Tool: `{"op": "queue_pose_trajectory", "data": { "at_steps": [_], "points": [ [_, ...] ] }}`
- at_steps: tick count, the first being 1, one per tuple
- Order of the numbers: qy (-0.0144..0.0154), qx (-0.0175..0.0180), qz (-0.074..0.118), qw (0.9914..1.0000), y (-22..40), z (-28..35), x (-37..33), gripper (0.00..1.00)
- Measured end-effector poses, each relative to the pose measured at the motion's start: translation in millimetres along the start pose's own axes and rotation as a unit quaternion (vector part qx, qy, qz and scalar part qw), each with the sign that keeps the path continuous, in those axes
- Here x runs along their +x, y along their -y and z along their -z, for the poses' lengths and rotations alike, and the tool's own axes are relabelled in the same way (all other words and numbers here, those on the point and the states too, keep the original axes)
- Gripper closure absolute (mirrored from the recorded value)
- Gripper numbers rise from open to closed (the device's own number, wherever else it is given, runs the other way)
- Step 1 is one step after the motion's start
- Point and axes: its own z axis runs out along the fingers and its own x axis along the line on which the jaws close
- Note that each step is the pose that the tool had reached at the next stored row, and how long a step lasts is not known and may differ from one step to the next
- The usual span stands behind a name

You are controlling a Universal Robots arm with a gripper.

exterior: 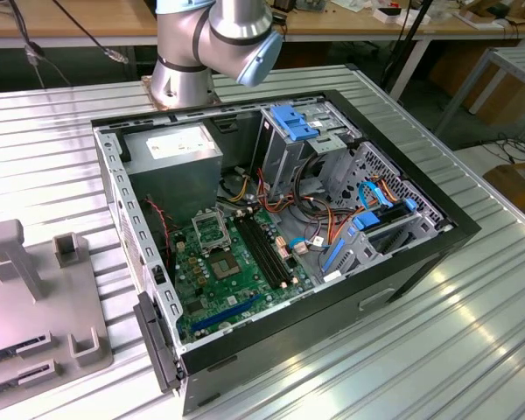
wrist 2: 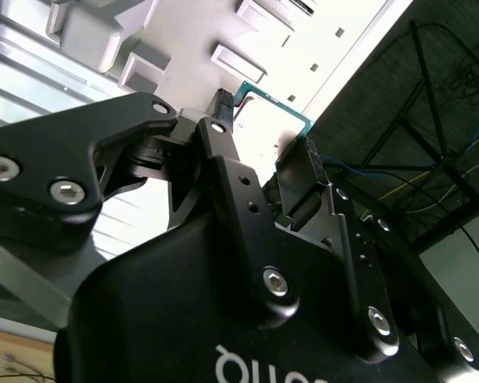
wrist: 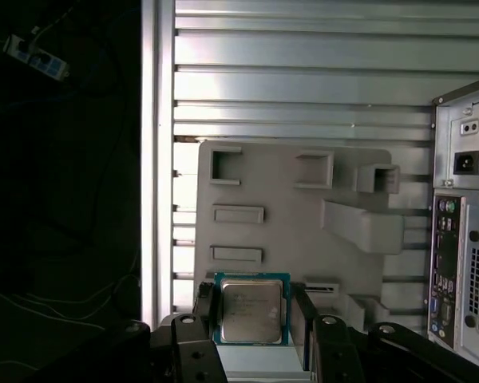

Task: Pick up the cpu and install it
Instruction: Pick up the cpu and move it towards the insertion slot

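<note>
The cpu (wrist: 251,309), a small square chip with a silver top and a thin green rim, sits between the two black fingers (wrist: 205,309) of my gripper (wrist: 254,313), which is shut on it. The second wrist view shows the cpu (wrist 2: 275,112) from below, its green rim against the fingertips (wrist 2: 220,108), gripper (wrist 2: 267,132) closed on its edges. It hangs above the grey holder plate (wrist: 287,223) on the slatted table. In the exterior view the open computer case (exterior: 280,236) lies on its side, with the green motherboard (exterior: 236,276) and its square metal socket frame (exterior: 212,229) exposed.
The arm's base and elbow (exterior: 212,39) stand behind the case. The grey holder plate (exterior: 35,297) with raised blocks lies at the exterior view's left. Inside the case are a power supply (exterior: 179,149), drive cages (exterior: 302,140), loose cables (exterior: 328,219) and black memory slots (exterior: 267,254).
</note>
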Motion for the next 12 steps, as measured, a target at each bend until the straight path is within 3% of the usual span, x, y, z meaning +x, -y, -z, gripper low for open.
{"op": "queue_pose_trajectory", "data": {
  "at_steps": [12],
  "points": [
    [0.0000, 0.0000, 0.000, 1.00000, 0.2, 0.2, -8.8, 0.53]
  ]
}}
